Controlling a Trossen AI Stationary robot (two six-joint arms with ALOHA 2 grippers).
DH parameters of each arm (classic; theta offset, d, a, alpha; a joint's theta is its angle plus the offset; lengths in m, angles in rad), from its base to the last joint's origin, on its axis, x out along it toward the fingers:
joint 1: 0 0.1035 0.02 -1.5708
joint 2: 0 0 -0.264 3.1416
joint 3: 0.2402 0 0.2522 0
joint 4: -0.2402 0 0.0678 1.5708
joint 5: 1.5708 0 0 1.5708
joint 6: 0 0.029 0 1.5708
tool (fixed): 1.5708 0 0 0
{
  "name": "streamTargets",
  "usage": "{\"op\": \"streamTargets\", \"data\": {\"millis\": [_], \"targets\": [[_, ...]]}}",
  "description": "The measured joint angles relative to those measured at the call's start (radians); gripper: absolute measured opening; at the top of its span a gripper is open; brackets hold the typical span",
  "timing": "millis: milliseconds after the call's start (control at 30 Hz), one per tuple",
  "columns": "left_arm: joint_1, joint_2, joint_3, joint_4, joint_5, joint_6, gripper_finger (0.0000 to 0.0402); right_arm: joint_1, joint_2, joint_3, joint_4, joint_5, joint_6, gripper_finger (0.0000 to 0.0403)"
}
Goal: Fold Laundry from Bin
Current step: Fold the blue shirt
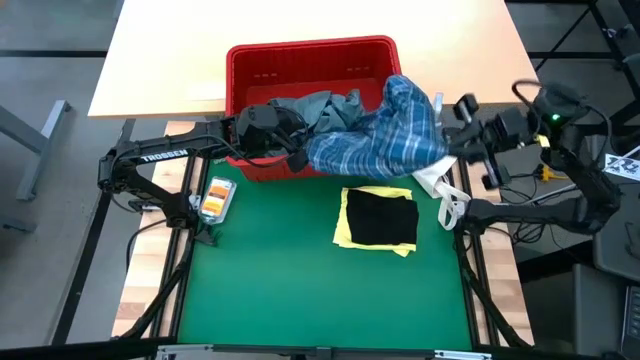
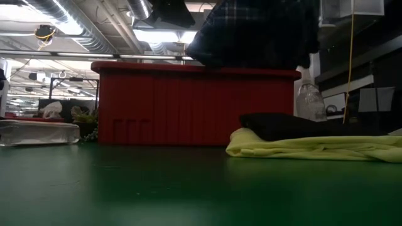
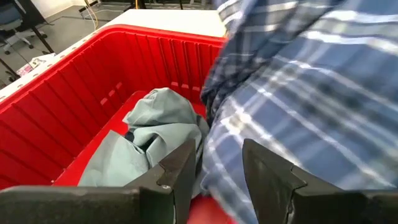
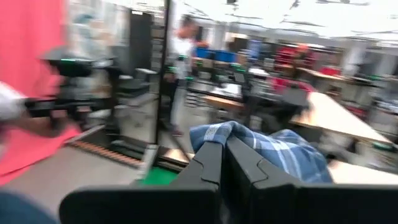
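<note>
Right claw (image 4: pixel 225 155) — clamped on the plaid shirt (image 1: pixel 385 130) — just right of bin (image 1: pixel 310 55).

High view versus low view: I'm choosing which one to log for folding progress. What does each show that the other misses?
Only the high view shows the left pincer at the bin's front rim, the right pincer shut on the plaid shirt, and the grey-blue garment inside the bin.

Both views show a clear bottle beside the bin.

Both show the red bin, the shirt draped over its rim, and the dark garment lying on the yellow one.
</note>
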Motion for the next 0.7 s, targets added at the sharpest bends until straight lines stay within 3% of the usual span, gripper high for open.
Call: {"op": "streamTargets", "data": {"millis": [67, 333, 700], "targets": [[0.0, 0.0, 0.0, 0.0, 0.0, 0.0, 0.0128, 0.092, 0.002, 0.001, -0.016, 0.045, -0.008, 0.0007], [0.0, 0.0, 0.0, 0.0, 0.0, 0.0, 0.0128, 0.429, 0.043, 0.001, -0.124, 0.421, -0.027, 0.0007], [-0.003, 0.0, 0.0, 0.0, 0.0, -0.003, 0.0128, 0.874, 0.186, 0.001, -0.051, 0.794, 0.004, 0.0007]]}}
